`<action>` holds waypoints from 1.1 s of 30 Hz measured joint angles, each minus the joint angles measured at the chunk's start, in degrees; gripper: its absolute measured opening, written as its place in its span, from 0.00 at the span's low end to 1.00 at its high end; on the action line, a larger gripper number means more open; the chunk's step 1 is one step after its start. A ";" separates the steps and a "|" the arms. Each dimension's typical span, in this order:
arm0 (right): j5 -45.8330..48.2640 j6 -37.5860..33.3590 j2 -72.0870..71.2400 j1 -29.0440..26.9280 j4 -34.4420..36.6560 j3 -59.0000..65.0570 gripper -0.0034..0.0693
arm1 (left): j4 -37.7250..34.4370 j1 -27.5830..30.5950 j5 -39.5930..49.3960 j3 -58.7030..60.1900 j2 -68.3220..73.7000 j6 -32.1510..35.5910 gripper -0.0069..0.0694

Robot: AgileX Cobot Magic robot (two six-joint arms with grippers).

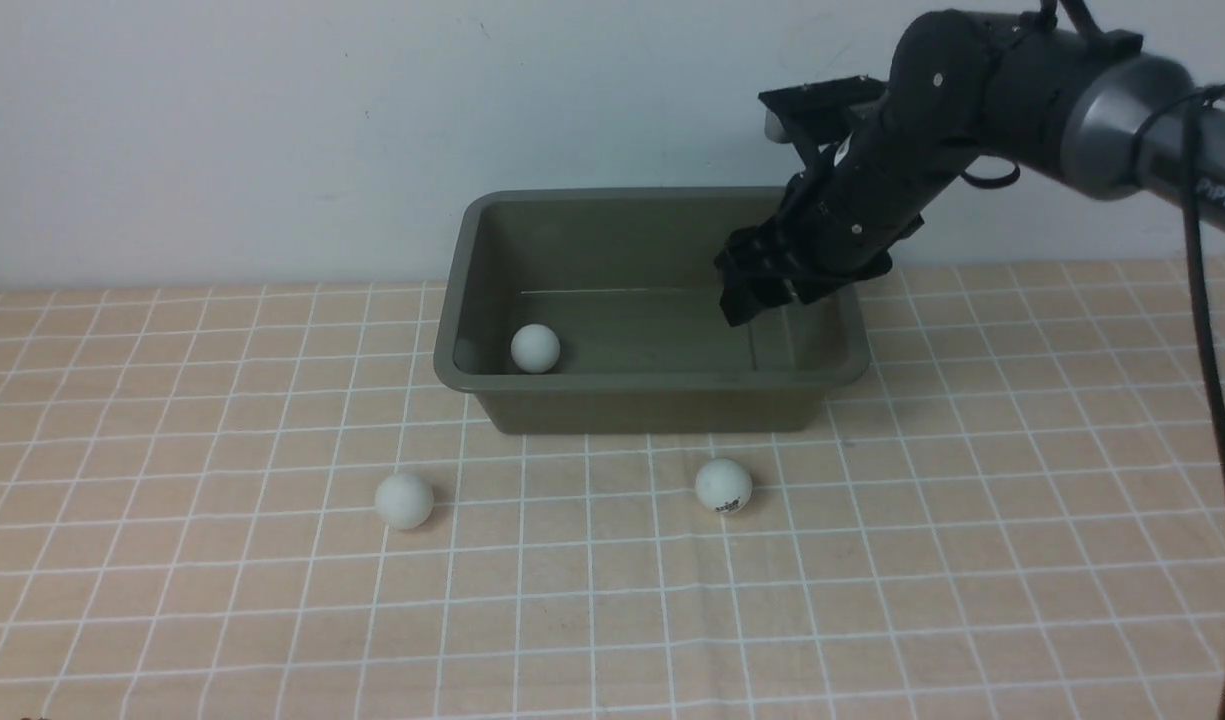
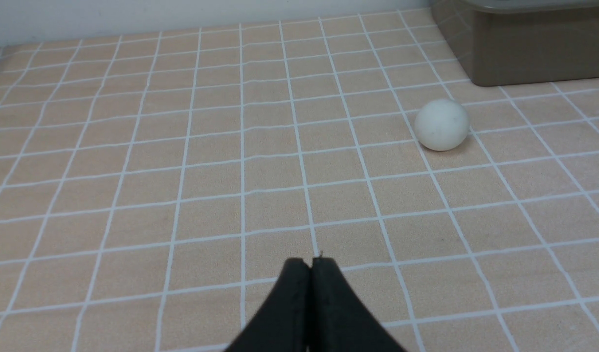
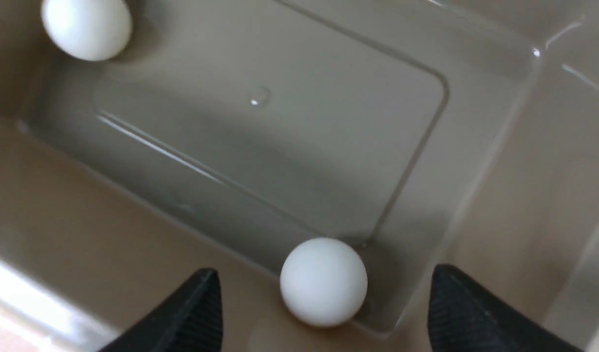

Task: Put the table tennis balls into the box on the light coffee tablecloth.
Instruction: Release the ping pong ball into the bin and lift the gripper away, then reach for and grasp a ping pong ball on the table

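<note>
We find the tablecloth (image 1: pixel 612 620) open across the near side, save a left ball (image 1: pixel 404 500) and a right ball (image 1: pixel 723 486) near the box (image 1: pixel 652 405). Our right gripper (image 1: pixel 762 290) fills the box's right end; the left end is open above, holding one inner ball (image 1: pixel 535 348).

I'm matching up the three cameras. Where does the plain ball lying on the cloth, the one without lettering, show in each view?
Front view: the plain ball lies on the tablecloth, before the box's left front corner, left of the printed ball.
Left wrist view: it lies on the cloth near a box corner.
Right wrist view: not in it; that view looks into the box.
Shared landmark: the box, in all three.
</note>
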 joint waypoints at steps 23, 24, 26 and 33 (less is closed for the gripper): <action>9.34 7.49 -11.05 3.08 1.97 9.86 0.75 | 0.00 0.00 0.00 0.00 0.00 0.00 0.00; 9.34 7.49 -11.65 3.45 1.97 11.94 0.75 | 0.00 0.00 0.00 0.00 0.00 0.00 0.00; 9.33 7.49 -13.58 5.10 1.44 16.47 0.75 | 0.00 0.00 0.00 0.00 0.00 0.00 0.00; 8.42 10.88 -15.04 11.47 -0.11 24.29 0.75 | 0.00 0.00 0.00 0.00 0.00 0.00 0.00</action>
